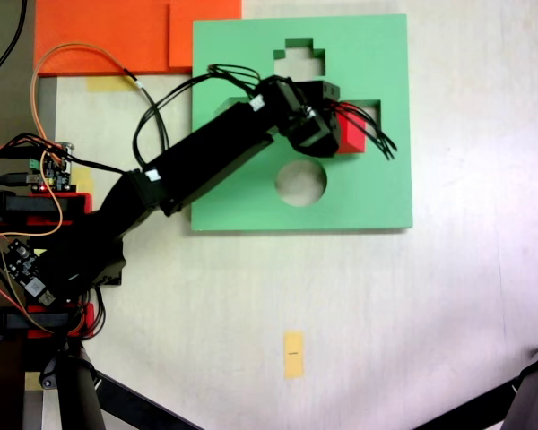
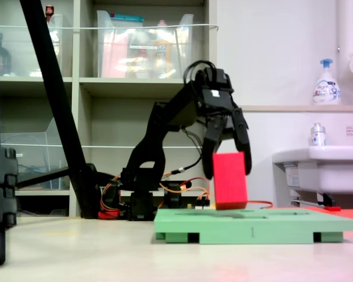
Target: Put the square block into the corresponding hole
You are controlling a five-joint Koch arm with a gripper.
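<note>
- Hanging between the black two-fingered gripper's (image 2: 228,158) fingers in the second exterior view, the small bright red foam square block (image 2: 229,180) sits low in the grasp, its lower half showing below the fingertips, with the dark fingers closed against its sides.
- Block and board: the block's bottom edge looks just above, or barely touching, the top face of the thick green foam board (image 2: 253,226); from this low side angle I cannot tell which.
- The block leans slightly, its top tipped toward the second exterior view's left, so its long axis is near vertical but not plumb.
- The deciding relation, seen from above in the first exterior view: the red block (image 1: 351,136) overlaps the lower-left part of the small square cutout, the corresponding hole (image 1: 369,113), while a pale strip of that hole stays uncovered along its top and right.
- My reading is that the block lies a little off the hole toward the board's round cutout (image 1: 300,182), so the next move probably calls for a small shift away from that round cutout, plus straightening, before lowering.
- Risk, as a guess: a tilted block could catch on the hole's rim.
- Farther on the board, the cross-shaped cutout (image 1: 298,47) is partly covered by the arm; flat orange foam sheets (image 1: 117,34) lie beyond the board's corner.
</note>
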